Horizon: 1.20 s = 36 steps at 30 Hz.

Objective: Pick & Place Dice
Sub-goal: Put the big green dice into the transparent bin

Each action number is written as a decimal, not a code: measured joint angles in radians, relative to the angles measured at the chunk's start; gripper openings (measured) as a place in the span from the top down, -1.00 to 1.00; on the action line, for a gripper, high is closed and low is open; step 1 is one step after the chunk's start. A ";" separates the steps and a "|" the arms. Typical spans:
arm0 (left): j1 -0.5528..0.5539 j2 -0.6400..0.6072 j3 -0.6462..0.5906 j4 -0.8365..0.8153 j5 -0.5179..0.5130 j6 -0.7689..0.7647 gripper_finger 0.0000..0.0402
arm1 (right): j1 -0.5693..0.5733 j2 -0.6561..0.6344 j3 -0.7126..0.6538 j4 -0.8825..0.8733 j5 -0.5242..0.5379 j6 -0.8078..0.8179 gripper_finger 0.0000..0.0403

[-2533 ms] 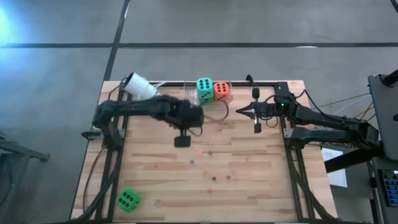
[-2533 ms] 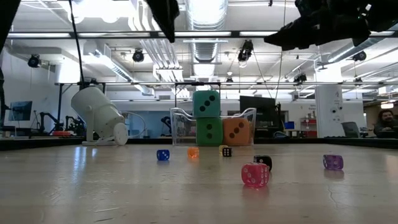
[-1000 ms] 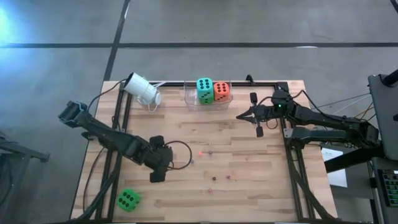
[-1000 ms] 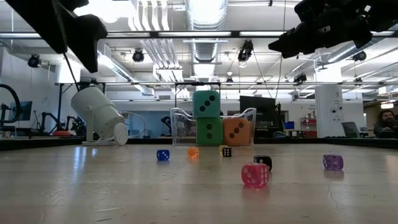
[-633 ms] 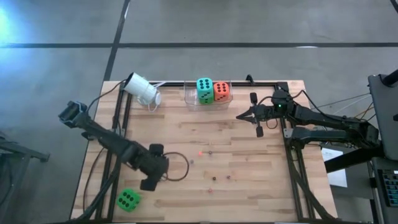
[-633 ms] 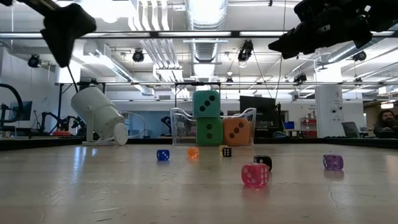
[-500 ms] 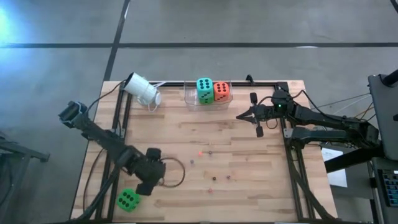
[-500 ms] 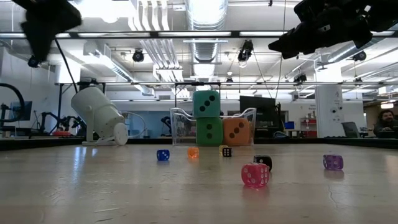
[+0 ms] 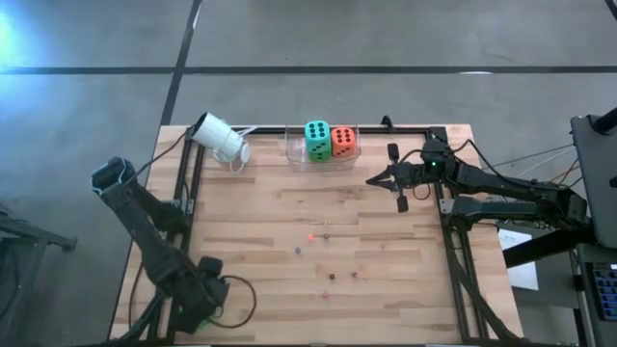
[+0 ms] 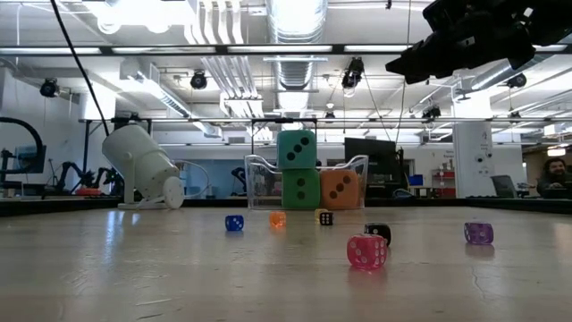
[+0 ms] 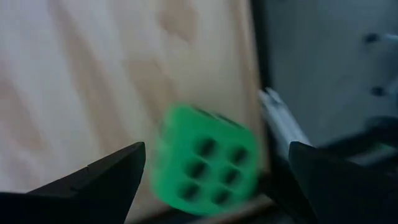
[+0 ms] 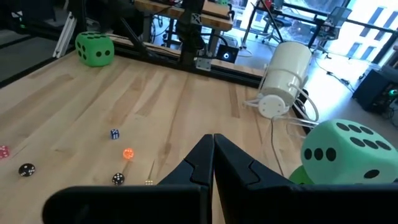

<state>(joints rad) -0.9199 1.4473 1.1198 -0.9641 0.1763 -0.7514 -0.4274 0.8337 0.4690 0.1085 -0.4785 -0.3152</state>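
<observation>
Wooden bench [image 9: 386, 241] held a soft-looking green die [image 11: 205, 163]; left gripper [image 11: 211, 177] spread wide, best squeezing opposite flat faces.

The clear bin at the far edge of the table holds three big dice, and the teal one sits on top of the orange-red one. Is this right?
Not quite. The bin does hold three big dice, but the teal die sits on top of the green die, not the orange-red die, which stands beside the green one. The low view shows this.
</observation>
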 joint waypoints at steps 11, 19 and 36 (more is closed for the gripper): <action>-0.070 0.003 -0.020 0.057 0.033 -0.180 -0.99 | 0.000 0.000 0.000 0.000 0.005 -0.005 0.96; -0.123 0.096 -0.020 0.053 -0.050 -0.200 -0.99 | 0.000 0.000 0.000 0.000 0.006 -0.006 0.96; -0.147 0.127 0.054 -0.142 -0.065 -0.218 -0.99 | 0.000 0.000 0.000 0.000 0.007 0.001 0.96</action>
<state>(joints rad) -1.0672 1.5745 1.1734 -1.1064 0.1112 -0.9695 -0.4278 0.8341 0.4690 0.1089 -0.4717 -0.3138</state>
